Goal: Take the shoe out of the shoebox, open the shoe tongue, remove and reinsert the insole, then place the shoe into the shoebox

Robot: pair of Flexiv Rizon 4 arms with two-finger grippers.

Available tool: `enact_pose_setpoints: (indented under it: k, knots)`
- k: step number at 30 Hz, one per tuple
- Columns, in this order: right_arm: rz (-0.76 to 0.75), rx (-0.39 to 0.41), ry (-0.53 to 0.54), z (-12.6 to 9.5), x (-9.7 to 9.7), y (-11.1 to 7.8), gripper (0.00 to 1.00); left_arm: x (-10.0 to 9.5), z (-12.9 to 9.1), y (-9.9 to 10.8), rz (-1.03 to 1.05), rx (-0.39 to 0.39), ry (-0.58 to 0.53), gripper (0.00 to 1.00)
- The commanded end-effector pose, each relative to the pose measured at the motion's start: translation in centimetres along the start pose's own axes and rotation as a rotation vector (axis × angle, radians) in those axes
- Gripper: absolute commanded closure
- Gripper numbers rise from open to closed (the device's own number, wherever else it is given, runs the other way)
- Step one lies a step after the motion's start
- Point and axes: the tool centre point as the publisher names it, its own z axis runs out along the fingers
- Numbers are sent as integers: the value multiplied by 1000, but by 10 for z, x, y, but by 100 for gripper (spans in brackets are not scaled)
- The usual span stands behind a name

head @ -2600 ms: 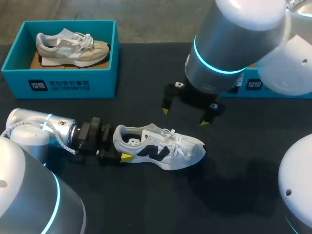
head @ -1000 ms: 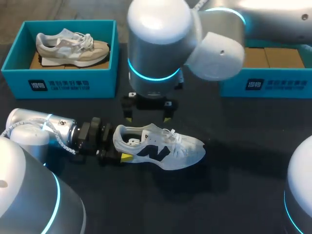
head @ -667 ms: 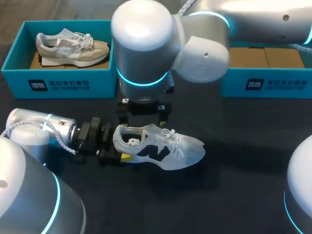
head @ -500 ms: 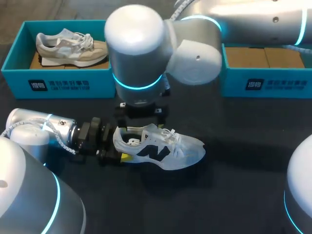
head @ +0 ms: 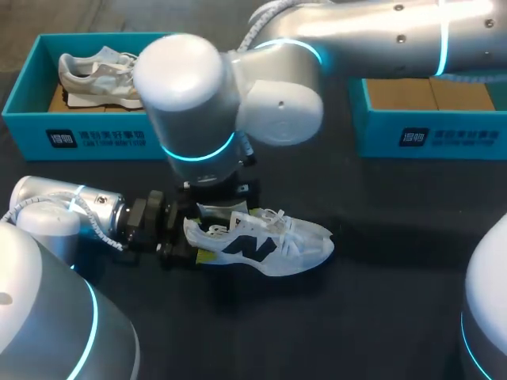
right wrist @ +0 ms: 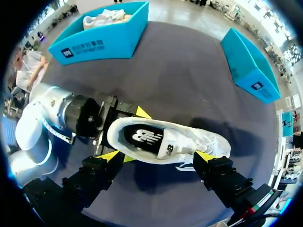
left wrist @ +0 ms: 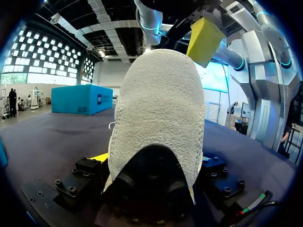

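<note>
A white shoe with dark side markings lies on its sole on the black table, toe to the right. My left gripper comes in flat from the left, both fingers against the sides of the heel. My right gripper hangs open just above the shoe's mouth, and the dark insole shows inside, apart from both fingers. One of its yellow fingertips shows above the heel. In the head view my right wrist hides most of that gripper.
A teal shoebox at the back left holds a beige shoe. A second teal shoebox at the back right shows only its cardboard floor. My right arm spans the back of the table.
My right arm has swung left across the table and come down over the shoe's heel end. The left gripper and the shoe have stayed where they were.
</note>
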Motion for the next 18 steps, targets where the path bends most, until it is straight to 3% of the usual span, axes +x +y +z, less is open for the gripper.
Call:
enact_pose_setpoints:
  k: [1, 12, 18]
  knots:
    - [316, -33, -970, 6, 11, -6, 0, -2, 0, 4, 0, 0, -4, 100]
    - [456, -69, -1079, 9, -6, -3, 0, -2, 0, 4, 0, 0, -4, 100]
    - [521, -70, -1088, 13, -15, -6, 0, -2, 0, 4, 0, 0, -4, 100]
